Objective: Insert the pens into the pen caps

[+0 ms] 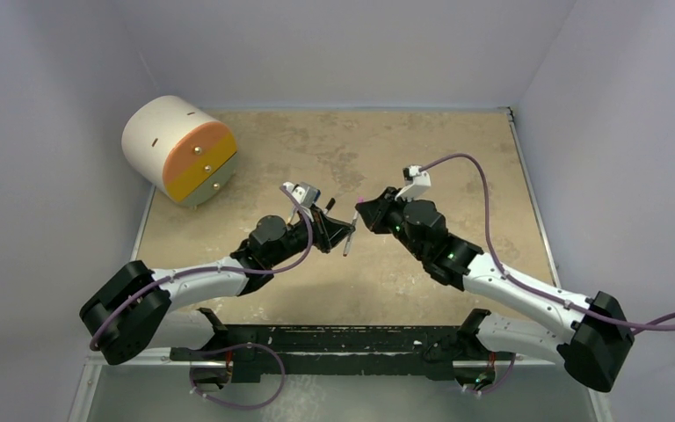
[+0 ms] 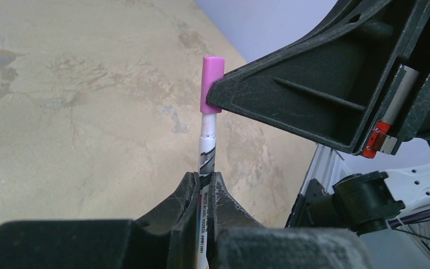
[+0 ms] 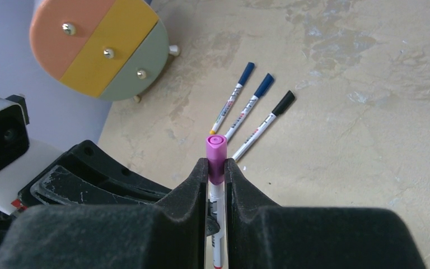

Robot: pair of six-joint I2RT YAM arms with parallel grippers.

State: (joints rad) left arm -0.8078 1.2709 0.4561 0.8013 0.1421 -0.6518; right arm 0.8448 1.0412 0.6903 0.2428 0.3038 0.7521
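Jaws of left gripper (image 2: 204, 182) clenched on a thin white marker pen (image 2: 208, 143) held upright, its top end entering a pink plastic cap (image 2: 212, 84). Right gripper (image 3: 216, 168) pinches that cap. Both are above the beige mottled tabletop (image 3: 369, 140). Beyond lie 3 more white pens (image 3: 245, 110), side by side w/ caps on: 2 dark-blue caps (image 3: 247, 72), 1 black cap (image 3: 284, 102).

We recorded a tan, mottled table (image 1: 387, 149). Three pens lay flat on it, close together and roughly parallel, none touching: a first blue-capped pen (image 3: 230, 100), a second blue-capped pen (image 3: 246, 111) and a black-capped pen (image 3: 260, 130). A white drum (image 1: 178, 149) with an orange, yellow and grey-green face sat at the far left corner. It possibly overhung the edge.
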